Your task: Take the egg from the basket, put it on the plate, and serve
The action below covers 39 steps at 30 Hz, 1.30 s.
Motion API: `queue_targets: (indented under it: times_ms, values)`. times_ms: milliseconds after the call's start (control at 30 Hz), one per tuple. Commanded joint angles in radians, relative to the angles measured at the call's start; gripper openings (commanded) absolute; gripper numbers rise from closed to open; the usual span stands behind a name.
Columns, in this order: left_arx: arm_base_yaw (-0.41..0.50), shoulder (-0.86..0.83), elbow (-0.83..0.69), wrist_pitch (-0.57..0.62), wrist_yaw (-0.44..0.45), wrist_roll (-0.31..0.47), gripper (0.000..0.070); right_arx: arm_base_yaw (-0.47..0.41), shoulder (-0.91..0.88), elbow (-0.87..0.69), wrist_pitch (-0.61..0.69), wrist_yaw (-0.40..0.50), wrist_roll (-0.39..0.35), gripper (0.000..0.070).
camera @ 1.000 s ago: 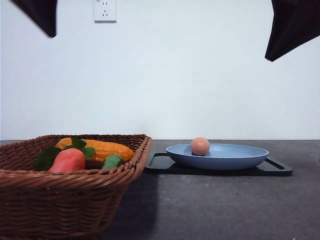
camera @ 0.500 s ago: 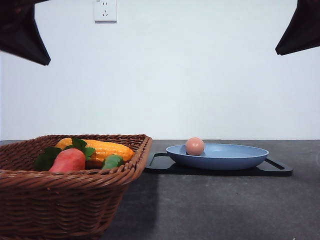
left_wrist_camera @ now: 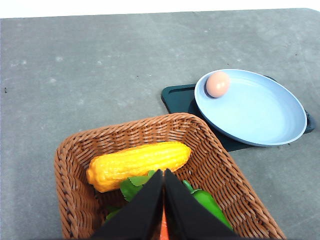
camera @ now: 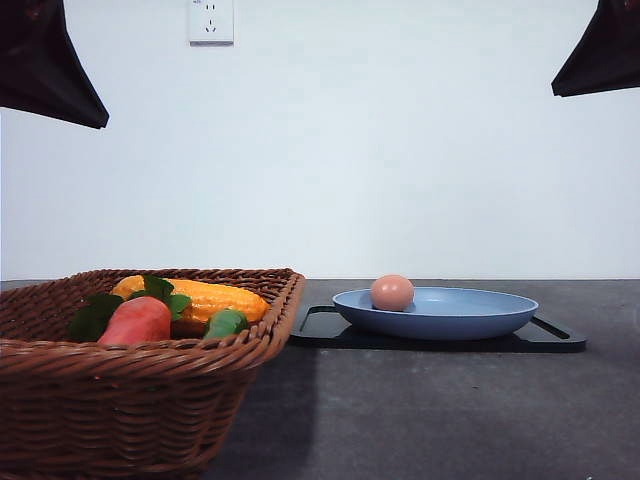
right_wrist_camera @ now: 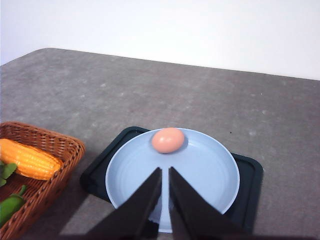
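Now | my left pincer (left_wrist_camera: 163,176): clenched, empty, above the basket (left_wrist_camera: 75,165) | my right pincer (right_wrist_camera: 165,175): clenched but for a sliver, empty, above the plate (right_wrist_camera: 210,175) | egg (camera: 392,292): lying in the plate near its basket-side rim | plate: on a black tray (camera: 555,335) on the surface | basket: holds corn (left_wrist_camera: 137,164) and greens.

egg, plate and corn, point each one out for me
egg (right_wrist_camera: 168,140), right wrist view, middle of its shell
plate (right_wrist_camera: 200,170), right wrist view, bare blue floor
corn (left_wrist_camera: 137,163), left wrist view, middle of the yellow cob in the basket (left_wrist_camera: 220,165)
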<state>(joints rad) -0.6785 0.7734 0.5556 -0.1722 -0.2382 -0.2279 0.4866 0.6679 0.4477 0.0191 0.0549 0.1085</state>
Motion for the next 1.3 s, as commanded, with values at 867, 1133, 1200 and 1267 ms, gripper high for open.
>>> queue_targets:
  times_ms: [867,1133,1200,1267]
  values:
    - [0.573,-0.659,-0.253,-0.017,0.076,0.167,0.0,0.008,0.003,0.003,0.011,0.002,-0.005,0.0]
    - [0.658,-0.738,-0.401,-0.023,0.188,0.149,0.0,0.008,0.003,0.003,0.011,0.002,-0.005,0.0]
    - [0.661,-0.754,-0.424,-0.023,0.187,0.143,0.0,0.008,0.003,0.003,0.011,0.002,-0.005,0.0]
    - [0.66,-0.767,-0.44,-0.028,0.187,0.141,0.0,0.008,0.003,0.003,0.011,0.002,-0.005,0.0]
